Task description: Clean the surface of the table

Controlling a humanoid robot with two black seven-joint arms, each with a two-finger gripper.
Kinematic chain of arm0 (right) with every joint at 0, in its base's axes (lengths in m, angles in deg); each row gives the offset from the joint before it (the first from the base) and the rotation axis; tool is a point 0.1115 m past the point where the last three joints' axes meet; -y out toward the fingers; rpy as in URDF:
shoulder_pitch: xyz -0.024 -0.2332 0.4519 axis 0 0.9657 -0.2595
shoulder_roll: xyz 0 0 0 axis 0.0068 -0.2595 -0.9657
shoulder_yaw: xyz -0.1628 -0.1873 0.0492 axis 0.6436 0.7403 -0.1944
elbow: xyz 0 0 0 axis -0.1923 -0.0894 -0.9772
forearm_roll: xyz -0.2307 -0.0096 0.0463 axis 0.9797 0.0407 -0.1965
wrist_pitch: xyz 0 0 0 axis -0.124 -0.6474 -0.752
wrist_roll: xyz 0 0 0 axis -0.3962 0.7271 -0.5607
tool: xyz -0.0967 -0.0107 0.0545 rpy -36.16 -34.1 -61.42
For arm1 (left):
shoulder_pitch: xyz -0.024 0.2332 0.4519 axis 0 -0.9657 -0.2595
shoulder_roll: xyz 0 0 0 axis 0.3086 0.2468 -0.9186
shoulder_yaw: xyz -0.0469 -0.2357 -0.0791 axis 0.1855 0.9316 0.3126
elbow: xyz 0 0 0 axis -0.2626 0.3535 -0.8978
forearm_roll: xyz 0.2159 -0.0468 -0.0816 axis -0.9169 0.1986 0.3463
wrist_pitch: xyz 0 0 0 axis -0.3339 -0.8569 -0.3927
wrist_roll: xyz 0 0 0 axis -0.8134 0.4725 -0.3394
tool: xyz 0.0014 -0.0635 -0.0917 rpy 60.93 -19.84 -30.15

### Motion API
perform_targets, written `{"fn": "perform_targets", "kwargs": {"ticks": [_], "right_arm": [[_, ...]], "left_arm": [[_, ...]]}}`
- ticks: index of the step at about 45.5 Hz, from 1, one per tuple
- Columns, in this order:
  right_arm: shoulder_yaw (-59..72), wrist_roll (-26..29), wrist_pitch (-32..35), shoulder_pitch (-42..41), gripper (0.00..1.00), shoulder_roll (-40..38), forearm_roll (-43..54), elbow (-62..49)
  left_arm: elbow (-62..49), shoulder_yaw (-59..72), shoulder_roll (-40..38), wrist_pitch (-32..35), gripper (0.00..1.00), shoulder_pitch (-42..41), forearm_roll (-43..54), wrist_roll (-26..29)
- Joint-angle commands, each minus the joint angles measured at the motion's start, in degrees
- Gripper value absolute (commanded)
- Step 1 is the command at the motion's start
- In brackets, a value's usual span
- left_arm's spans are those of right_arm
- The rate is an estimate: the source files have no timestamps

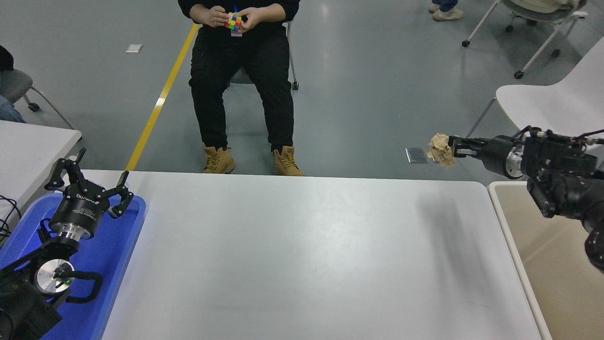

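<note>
The white table surface (pixel 302 255) fills the lower middle of the head view. My right gripper (pixel 450 150) comes in from the right edge and is shut on a crumpled brown paper ball (pixel 440 149). It holds the ball high above the table's far right corner. My left gripper (pixel 89 182) is parked at the lower left over a blue tray (pixel 113 250), fingers spread open and empty.
A beige bin (pixel 547 264) stands against the table's right edge, below my right arm. A person sits on a chair at the far side, turning a coloured cube (pixel 233 21) in both hands. A white chair (pixel 557 104) stands at the back right. A smaller white table (pixel 28 151) is at the left edge.
</note>
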Motion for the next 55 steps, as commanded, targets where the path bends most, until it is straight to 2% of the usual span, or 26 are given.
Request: {"fn": "perform_targets", "kwargs": {"ticks": [1,12,32,49,55], "right_arm": [[-6.74,-0.58,4.63,-4.28,0.0,-6.75,-1.55,2.64],[-14.31,-0.58,10.26,-7.0,0.0,-12.12,-1.55,2.73],[-16.68,-0.49,12.72,-5.95,0.0,-22.14,-5.76,2.64],[-17.39,-0.31,11.84,1.87,0.0,-25.3,-8.22,1.33],[-17.65,-0.14,11.75,5.99,0.0,-25.04,-8.49,-2.18]], "left_arm": [[0.0,0.0,0.0,0.0,1.0,0.0,0.0,0.0],[0.0,0.0,0.09,0.0,1.0,0.0,0.0,0.0],[0.0,0.0,0.09,0.0,1.0,0.0,0.0,0.0],[0.0,0.0,0.0,0.0,1.0,0.0,0.0,0.0],[0.0,0.0,0.0,0.0,1.0,0.0,0.0,0.0]]}}
